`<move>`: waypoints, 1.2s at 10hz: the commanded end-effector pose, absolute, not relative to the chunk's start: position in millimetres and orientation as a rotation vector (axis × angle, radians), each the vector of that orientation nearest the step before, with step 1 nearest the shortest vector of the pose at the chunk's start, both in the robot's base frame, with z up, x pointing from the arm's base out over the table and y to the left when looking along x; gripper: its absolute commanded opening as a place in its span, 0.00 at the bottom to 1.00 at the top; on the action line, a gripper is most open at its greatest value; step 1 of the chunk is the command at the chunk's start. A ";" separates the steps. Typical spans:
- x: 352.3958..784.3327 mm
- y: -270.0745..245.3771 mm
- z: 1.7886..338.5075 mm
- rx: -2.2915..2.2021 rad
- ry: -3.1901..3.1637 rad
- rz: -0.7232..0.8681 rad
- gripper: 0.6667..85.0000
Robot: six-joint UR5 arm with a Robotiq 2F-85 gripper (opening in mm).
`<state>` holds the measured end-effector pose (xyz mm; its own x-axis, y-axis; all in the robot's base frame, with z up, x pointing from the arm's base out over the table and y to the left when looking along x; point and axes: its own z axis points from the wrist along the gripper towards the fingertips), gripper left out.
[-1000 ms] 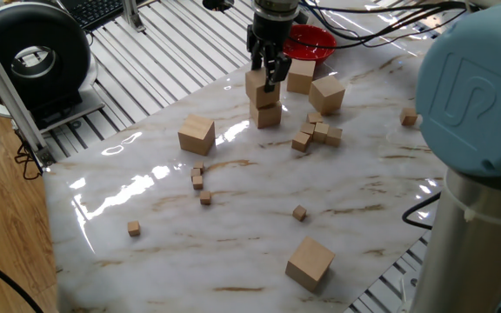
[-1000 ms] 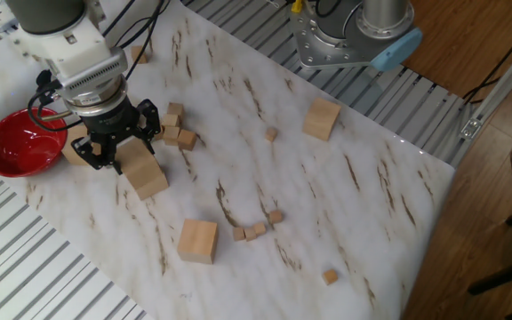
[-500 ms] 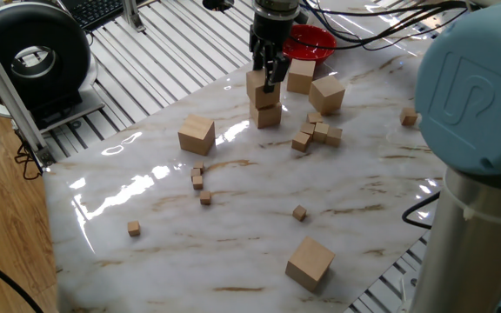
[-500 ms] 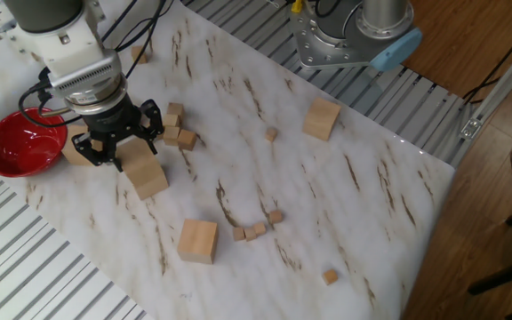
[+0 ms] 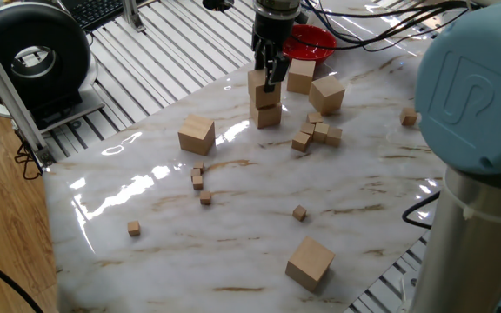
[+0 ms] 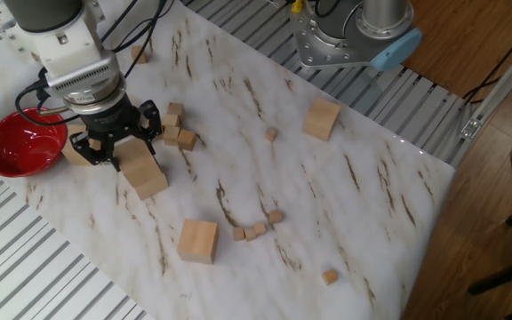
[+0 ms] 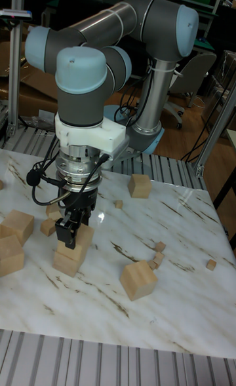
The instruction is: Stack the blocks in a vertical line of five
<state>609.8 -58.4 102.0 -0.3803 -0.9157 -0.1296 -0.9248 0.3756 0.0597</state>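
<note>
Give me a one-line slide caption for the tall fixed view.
UR5 end effector sets a second block on the bottom block, three loose large blocks nearby.

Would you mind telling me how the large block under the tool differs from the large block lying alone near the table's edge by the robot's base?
The block under the tool sits on top of another large block, while the lone block rests directly on the marble table. The stacked block sits between the fingers of the tool; the lone block is untouched, far from the gripper. The stacked block has blocks close by; the lone one stands apart. Both are plain light-tan wooden cubes of like size.
</note>
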 end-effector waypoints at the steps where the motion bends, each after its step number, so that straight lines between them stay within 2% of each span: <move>1: 614.2 -56.1 101.0 -1.682 2.533 0.190 0.01; 12: 610.4 -59.8 99.1 -1.650 2.538 0.193 0.01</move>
<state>608.2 -61.1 97.7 -0.4024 -0.9040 -0.1445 -0.9154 0.3990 0.0530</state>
